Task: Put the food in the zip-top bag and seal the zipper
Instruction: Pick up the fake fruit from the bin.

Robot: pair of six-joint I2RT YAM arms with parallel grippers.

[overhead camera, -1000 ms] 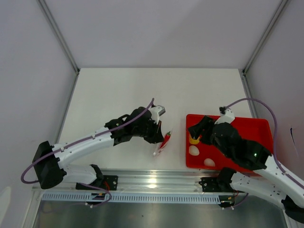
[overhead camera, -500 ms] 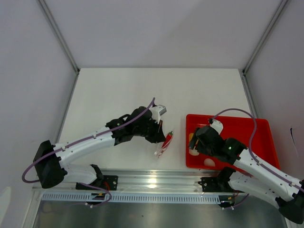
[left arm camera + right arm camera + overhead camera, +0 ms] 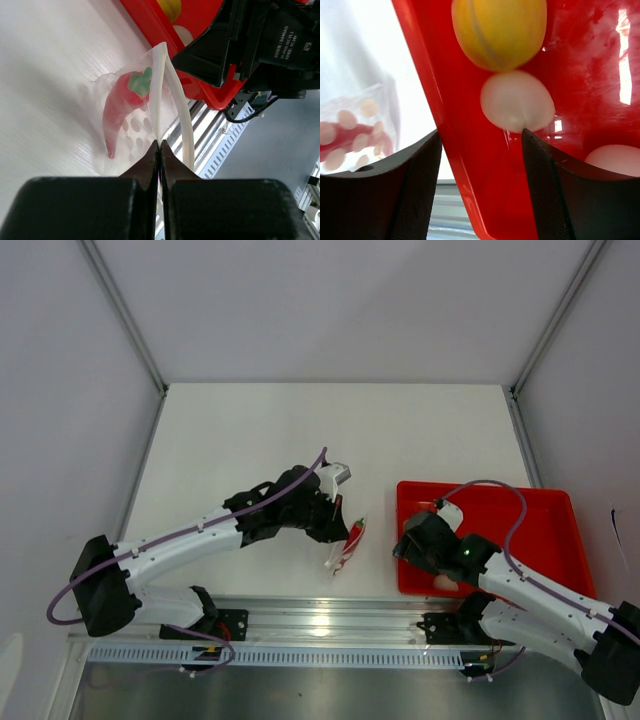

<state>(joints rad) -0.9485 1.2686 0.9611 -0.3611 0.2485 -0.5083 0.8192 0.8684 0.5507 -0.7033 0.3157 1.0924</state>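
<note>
The left end effector (image 3: 160, 150) is clenched on the parted mouth edge of the zip-top bag (image 3: 125, 115), which sits at the centre of the top view, just left of the red tray (image 3: 540, 530). The right end effector (image 3: 480, 142) is released, its jaws straddling the tray's left wall. A red chilli lies in the bag; in the tray are a yellow ball (image 3: 497, 30), a white egg (image 3: 516, 107) touching it, and a second egg (image 3: 615, 160) at lower right.

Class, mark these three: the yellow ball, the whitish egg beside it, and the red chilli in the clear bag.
yellow ball (image 3: 497, 30), right wrist view, middle of its rounded face.
whitish egg (image 3: 516, 107), right wrist view, centre of its shell.
red chilli (image 3: 117, 102), left wrist view, mid-body below the green stem.
</note>
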